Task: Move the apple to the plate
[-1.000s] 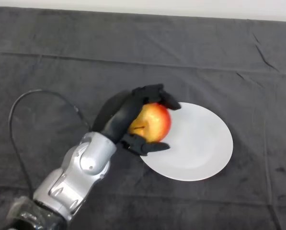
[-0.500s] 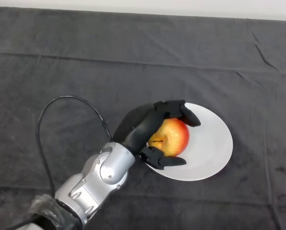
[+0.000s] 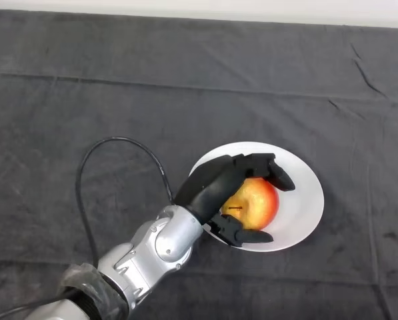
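The white plate [image 3: 299, 200] lies on the dark cloth [image 3: 119, 87] that covers the table. The apple [image 3: 255, 202], red and yellow, is over the middle of the plate, a little toward its left side. Whether it already rests on the plate or is held just above it, I cannot tell.

The left hand [image 3: 215, 187] is black and it is closed around the apple. The fingers [image 3: 269, 167] curl over the far side of the apple, and the thumb [image 3: 242, 233] holds it from the near side. The small stem of the apple points toward the palm.

The silver-grey arm [image 3: 159, 250] comes to the plate from the lower left, and its wrist is at the left rim of the plate. The right part of the plate is bare. The cloth has some folds far behind the plate.
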### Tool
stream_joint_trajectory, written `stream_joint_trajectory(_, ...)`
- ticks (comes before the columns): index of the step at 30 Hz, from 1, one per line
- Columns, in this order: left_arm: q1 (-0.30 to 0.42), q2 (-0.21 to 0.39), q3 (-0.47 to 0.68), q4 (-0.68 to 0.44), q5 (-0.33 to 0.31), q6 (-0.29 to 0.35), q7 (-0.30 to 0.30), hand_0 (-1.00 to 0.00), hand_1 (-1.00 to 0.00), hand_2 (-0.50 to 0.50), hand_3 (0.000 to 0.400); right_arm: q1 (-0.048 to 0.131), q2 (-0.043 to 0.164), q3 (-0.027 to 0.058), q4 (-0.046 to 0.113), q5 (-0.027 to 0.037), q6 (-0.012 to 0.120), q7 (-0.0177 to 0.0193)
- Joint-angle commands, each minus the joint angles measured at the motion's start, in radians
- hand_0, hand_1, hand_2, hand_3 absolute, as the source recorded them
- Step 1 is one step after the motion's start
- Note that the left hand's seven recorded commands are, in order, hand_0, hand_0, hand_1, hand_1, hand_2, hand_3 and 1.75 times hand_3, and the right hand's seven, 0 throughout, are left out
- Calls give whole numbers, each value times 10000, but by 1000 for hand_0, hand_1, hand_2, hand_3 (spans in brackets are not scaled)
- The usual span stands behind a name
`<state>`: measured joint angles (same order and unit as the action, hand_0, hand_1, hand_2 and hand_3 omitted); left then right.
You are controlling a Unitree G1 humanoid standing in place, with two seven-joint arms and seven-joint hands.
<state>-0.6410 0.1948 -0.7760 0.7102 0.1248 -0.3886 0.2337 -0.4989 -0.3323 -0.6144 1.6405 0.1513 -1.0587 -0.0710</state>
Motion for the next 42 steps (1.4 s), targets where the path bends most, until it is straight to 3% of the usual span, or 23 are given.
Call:
stream_joint_trajectory(1,-681,8,-235,401,-251,-101,-72,-1000,-247,-376,400,1082,884,-77,1120,229,1034,-64)
stream_joint_trajectory(2,-716,17,-270,437,-301,-103,-109,-827,0,-414,331,1079,882,-75,1127,226,1035,-69)
stream_joint_trajectory(3,-743,25,-297,464,-339,-103,-136,-729,0,-365,292,1077,880,-73,1133,223,1037,-74)
stream_joint_trajectory(4,-774,36,-323,485,-381,-97,-166,-439,0,-220,176,1075,878,-71,1140,220,1040,-79)
stream_joint_trajectory(6,-820,61,-359,507,-447,-85,-212,-55,0,-27,22,1070,874,-65,1154,213,1045,-90)
stream_joint_trajectory(7,-837,81,-371,509,-477,-82,-231,0,0,0,0,1068,871,-63,1161,210,1048,-96)
stream_joint_trajectory(21,-885,634,183,94,-753,-197,-278,0,0,0,0,1039,851,-23,1220,165,1095,-177)
stream_joint_trajectory(35,-624,1451,1764,165,-1168,-979,-6,0,0,0,0,1067,879,-103,1153,195,1003,-82)
stream_joint_trajectory(42,-364,2048,2734,61,-1450,-1220,20,0,0,0,0,1075,884,-125,1139,200,988,-57)
